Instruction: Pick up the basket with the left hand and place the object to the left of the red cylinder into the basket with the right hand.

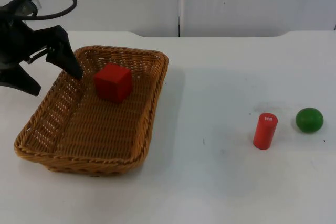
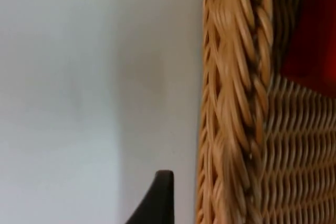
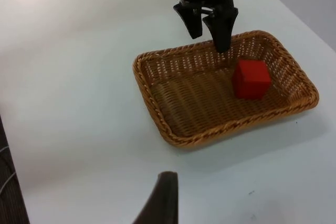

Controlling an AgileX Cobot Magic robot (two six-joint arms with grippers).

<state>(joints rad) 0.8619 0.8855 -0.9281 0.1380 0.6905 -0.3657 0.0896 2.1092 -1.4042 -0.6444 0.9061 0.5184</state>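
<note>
The white table (image 1: 220,182) holds everything, and the biggest thing on it is the wicker basket (image 1: 136,158), which rests flat on the table top at the left side, not lifted as far as I can judge. Inside it, toward its far end, sits a red cube (image 1: 113,82), so the placing part of the job looks done, if that cube is what stood to the left of the red cylinder (image 1: 265,130); nothing lies on that side of the cylinder at present, and a green ball (image 1: 309,119) sits just beside it on the other side. The left gripper (image 1: 55,61) is at the basket's far left rim, its fingers spread apart and straddling the wicker edge, one finger (image 3: 222,24) inside the wall and the other outside, not closed on anything that I can see. From the left wrist the braided rim runs close by a black fingertip (image 2: 157,198), apart from it, with a red patch of the cube beyond. The right gripper's fingertip (image 3: 163,200) hangs over bare table well back from the basket, that arm waiting; I cannot tell whether its fingers are wide or closed. What seems left is parting from the basket. Whether the rim touches the inner finger is hard to make out.
</note>
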